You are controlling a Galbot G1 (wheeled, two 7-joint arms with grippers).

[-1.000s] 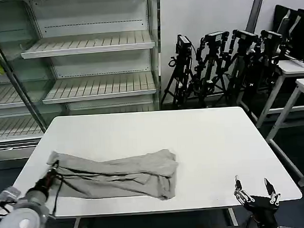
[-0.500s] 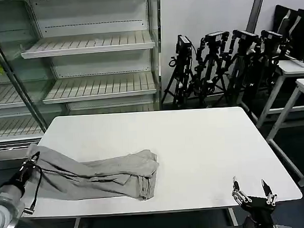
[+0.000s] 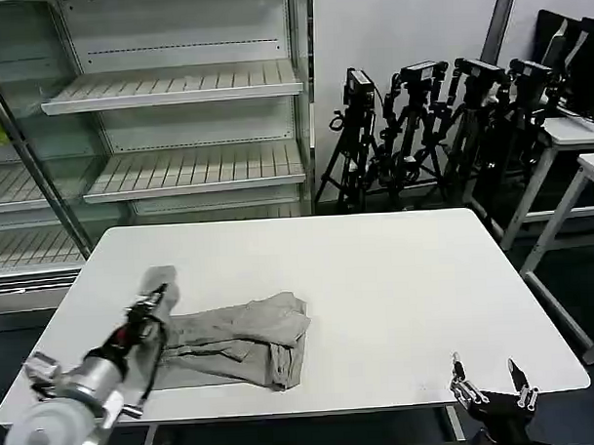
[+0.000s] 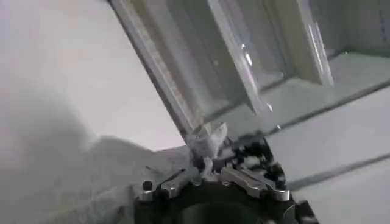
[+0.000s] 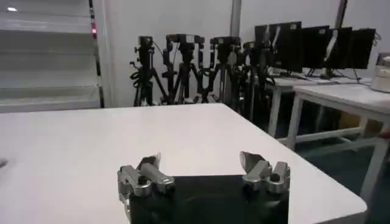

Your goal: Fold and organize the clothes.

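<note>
The clothes, a light grey T-shirt [image 3: 244, 334], lie bunched in a long strip on the left half of the white table [image 3: 406, 277]. My left gripper [image 3: 155, 298] is shut on one end of the shirt and holds it lifted above the shirt's left part. In the left wrist view the left gripper [image 4: 207, 159] pinches a small peak of grey cloth, and the rest of the shirt [image 4: 61, 158] spreads below it. My right gripper [image 3: 486, 372] hovers at the table's near right edge, open with nothing in it. The right wrist view shows the right gripper [image 5: 204, 167] above bare tabletop.
Empty store shelves [image 3: 175, 90] stand behind the table on the left. A row of black tripods [image 3: 430, 120] stands behind it on the right. Another white table [image 3: 582, 139] is at the far right. The right half of the work table is bare.
My left gripper has swung from the table's left edge back to the right with the shirt's end, laying it over the rest. The right gripper has barely moved.
</note>
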